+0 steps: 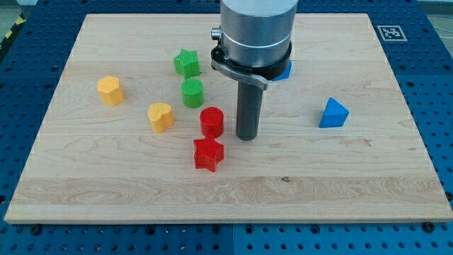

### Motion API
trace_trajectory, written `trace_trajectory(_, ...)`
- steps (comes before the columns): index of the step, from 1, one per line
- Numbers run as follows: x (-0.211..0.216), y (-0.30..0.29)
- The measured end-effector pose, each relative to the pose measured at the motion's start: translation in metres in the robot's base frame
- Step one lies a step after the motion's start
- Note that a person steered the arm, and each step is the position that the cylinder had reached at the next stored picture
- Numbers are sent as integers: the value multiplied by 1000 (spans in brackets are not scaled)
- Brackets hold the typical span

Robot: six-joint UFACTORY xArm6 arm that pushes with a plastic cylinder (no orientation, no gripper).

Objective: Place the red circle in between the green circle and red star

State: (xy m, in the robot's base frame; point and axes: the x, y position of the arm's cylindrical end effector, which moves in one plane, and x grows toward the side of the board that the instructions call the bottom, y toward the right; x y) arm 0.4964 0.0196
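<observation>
The red circle (211,121) stands near the board's middle, between the green circle (192,92) up and to its left and the red star (209,154) just below it. The red circle and red star are close, almost touching. My tip (246,137) rests on the board just to the right of the red circle, with a small gap between them. The arm's grey body hangs over the top middle of the view.
A green star (187,62) sits above the green circle. A yellow heart (161,117) and a yellow hexagon (110,90) lie on the left. A blue triangle (333,113) is on the right; another blue block (284,70) shows behind the arm.
</observation>
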Motion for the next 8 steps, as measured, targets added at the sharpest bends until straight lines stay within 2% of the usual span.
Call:
trace_trajectory(4, 0, -41)
trace_trajectory(7, 16, -30)
trace_trajectory(8, 16, -5)
